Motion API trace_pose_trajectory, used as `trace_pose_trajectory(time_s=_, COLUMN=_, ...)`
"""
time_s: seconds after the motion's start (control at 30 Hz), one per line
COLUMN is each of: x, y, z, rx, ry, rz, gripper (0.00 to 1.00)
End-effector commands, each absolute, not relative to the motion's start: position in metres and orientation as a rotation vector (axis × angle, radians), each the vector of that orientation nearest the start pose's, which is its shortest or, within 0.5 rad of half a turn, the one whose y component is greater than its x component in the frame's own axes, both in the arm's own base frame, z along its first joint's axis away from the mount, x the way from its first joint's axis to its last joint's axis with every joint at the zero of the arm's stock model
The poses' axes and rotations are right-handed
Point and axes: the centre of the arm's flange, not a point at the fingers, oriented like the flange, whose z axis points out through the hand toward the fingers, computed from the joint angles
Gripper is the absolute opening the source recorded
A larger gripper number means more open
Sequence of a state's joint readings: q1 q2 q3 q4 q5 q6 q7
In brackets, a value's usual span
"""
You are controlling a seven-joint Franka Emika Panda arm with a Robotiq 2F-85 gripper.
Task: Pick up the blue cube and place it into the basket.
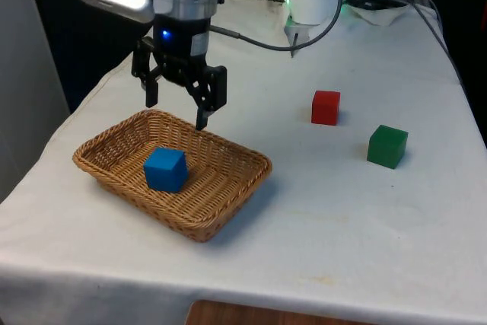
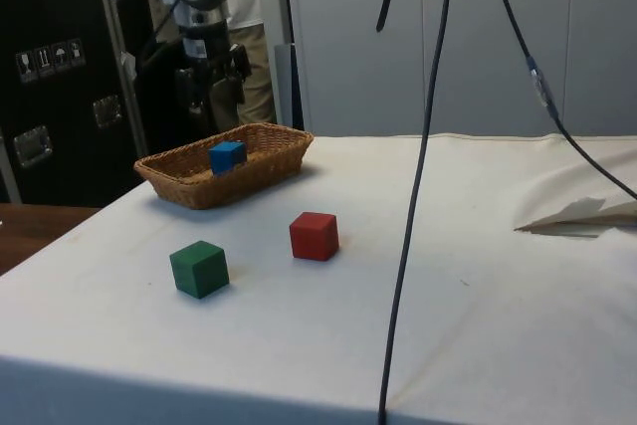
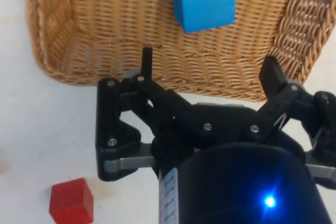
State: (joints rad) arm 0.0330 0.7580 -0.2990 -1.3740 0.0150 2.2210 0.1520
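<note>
The small blue cube [image 1: 165, 169] lay inside the shallow woven wicker basket [image 1: 106, 169], apart from the black two-finger gripper [image 1: 177, 111], whose jaws stood spread and empty. The placing looked done, so the sound move was a straight lift clear of the basket's far rim, without brushing the weave. The white arm hung nearly vertical, fingers pointing down above that rim.

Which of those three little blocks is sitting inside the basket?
The blue block. It lies in the wicker basket, while the red block and the green block sit out on the white cloth.
</note>
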Motion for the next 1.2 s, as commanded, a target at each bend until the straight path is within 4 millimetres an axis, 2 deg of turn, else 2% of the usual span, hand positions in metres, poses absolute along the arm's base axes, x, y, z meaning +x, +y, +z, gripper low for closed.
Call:
trace_pose_trajectory(time_s=0.0, x=0.729, y=-0.144, z=0.293, rx=-3.278, ry=0.554, rz=-0.185, gripper=1.0)
trace_pose_trajectory(time_s=0.13, x=0.728, y=-0.14, z=0.296, rx=-3.276, ry=0.545, rz=-0.178, gripper=1.0)
trace_pose_trajectory(time_s=0.3, x=0.722, y=-0.138, z=0.317, rx=-3.277, ry=0.525, rz=-0.173, gripper=1.0)
trace_pose_trajectory(time_s=0.33, x=0.725, y=-0.138, z=0.311, rx=-3.277, ry=0.532, rz=-0.169, gripper=1.0)
trace_pose_trajectory(time_s=0.4, x=0.718, y=-0.138, z=0.327, rx=-3.278, ry=0.514, rz=-0.167, gripper=1.0)
trace_pose_trajectory(time_s=0.47, x=0.715, y=-0.137, z=0.335, rx=-3.279, ry=0.506, rz=-0.167, gripper=1.0)
trace_pose_trajectory(time_s=0.63, x=0.711, y=-0.136, z=0.343, rx=-3.279, ry=0.497, rz=-0.164, gripper=1.0)
trace_pose_trajectory(time_s=0.7, x=0.707, y=-0.133, z=0.355, rx=-3.279, ry=0.477, rz=-0.166, gripper=1.0)
trace_pose_trajectory(time_s=1.07, x=0.698, y=-0.127, z=0.386, rx=-3.277, ry=0.425, rz=-0.152, gripper=1.0)
trace_pose_trajectory(time_s=1.17, x=0.699, y=-0.127, z=0.387, rx=-3.274, ry=0.425, rz=-0.149, gripper=1.0)
